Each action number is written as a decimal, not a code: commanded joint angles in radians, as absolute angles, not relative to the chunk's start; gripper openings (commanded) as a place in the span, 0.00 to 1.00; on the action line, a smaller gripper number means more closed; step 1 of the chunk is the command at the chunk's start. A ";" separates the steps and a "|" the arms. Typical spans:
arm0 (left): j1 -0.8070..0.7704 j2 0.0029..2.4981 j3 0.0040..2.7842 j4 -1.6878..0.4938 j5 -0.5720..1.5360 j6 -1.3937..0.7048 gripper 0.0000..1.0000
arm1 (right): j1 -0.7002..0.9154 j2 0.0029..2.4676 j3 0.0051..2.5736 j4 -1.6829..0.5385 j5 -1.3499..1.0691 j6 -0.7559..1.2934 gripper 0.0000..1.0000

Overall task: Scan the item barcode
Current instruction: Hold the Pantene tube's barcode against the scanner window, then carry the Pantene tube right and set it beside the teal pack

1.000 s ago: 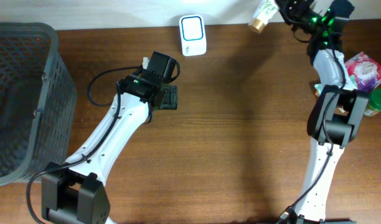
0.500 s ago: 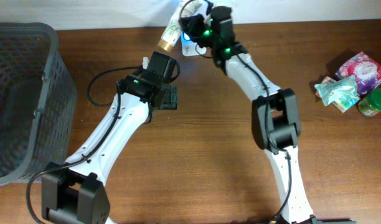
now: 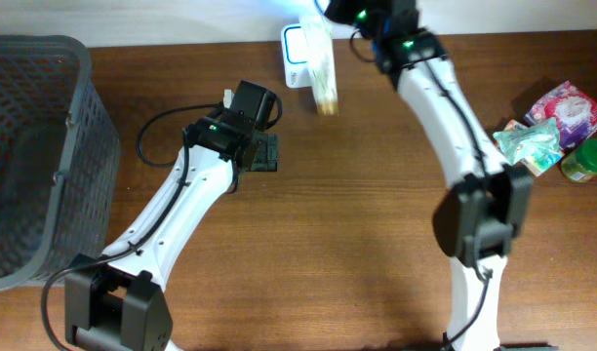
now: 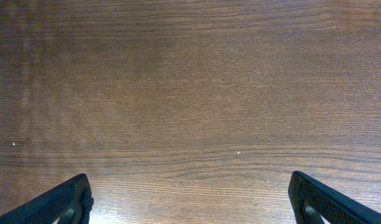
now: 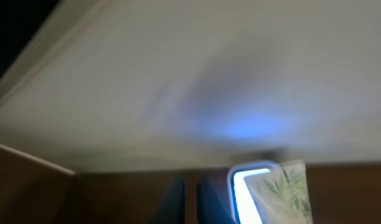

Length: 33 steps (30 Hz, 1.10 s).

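Observation:
The item is a pale tube (image 3: 321,68) with green leaf print and a gold cap, blurred, its cap pointing toward me over the white scanner (image 3: 297,51). The scanner's face glows blue (image 5: 245,194). My right gripper (image 3: 339,10) hovers at the table's far edge just behind the scanner. In the right wrist view its fingers (image 5: 192,200) stand together, and the tube (image 5: 285,190) shows to their right, not between them. My left gripper (image 3: 264,153) rests left of centre; it is wide open (image 4: 190,202) over bare wood.
A grey mesh basket (image 3: 35,146) fills the left side. At the right edge lie a pink packet (image 3: 572,107), a teal packet (image 3: 528,141) and a green jar (image 3: 591,161). A white wall runs behind the table.
My right arm swung from the far right corner across to the scanner with the tube. The tube now points cap toward me over the scanner. The left arm has not moved.

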State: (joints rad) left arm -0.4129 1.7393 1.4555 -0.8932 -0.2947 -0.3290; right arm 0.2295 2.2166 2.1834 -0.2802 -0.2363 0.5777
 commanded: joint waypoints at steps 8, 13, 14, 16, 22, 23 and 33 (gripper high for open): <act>-0.418 1.739 1.454 -0.892 -0.291 -0.321 0.99 | 0.086 2.201 2.191 -0.829 -0.224 0.268 0.39; -0.418 1.739 1.454 -0.892 -0.291 -0.321 0.99 | 0.157 2.284 2.112 -0.891 -0.210 0.258 0.51; -0.418 1.739 1.454 -0.892 -0.291 -0.321 0.99 | 0.189 2.318 2.085 -0.888 -0.155 0.258 0.52; -0.418 1.739 1.454 -0.892 -0.291 -0.321 0.99 | 0.231 2.365 2.066 -0.883 -0.109 0.258 0.51; -0.418 1.739 1.454 -0.892 -0.291 -0.321 0.99 | 0.275 2.444 2.066 -0.886 -0.037 0.259 0.55; -0.418 1.739 1.454 -0.892 -0.291 -0.321 0.99 | 0.275 2.452 2.056 -0.885 -0.037 0.259 0.55; -0.418 1.739 1.454 -0.892 -0.291 -0.321 0.99 | 0.205 2.415 2.128 -0.962 0.069 0.262 0.04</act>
State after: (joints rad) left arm -0.4129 1.7393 1.4555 -0.8932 -0.2951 -0.3286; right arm 0.2668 2.4229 2.0735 -0.9085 -0.0406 0.2588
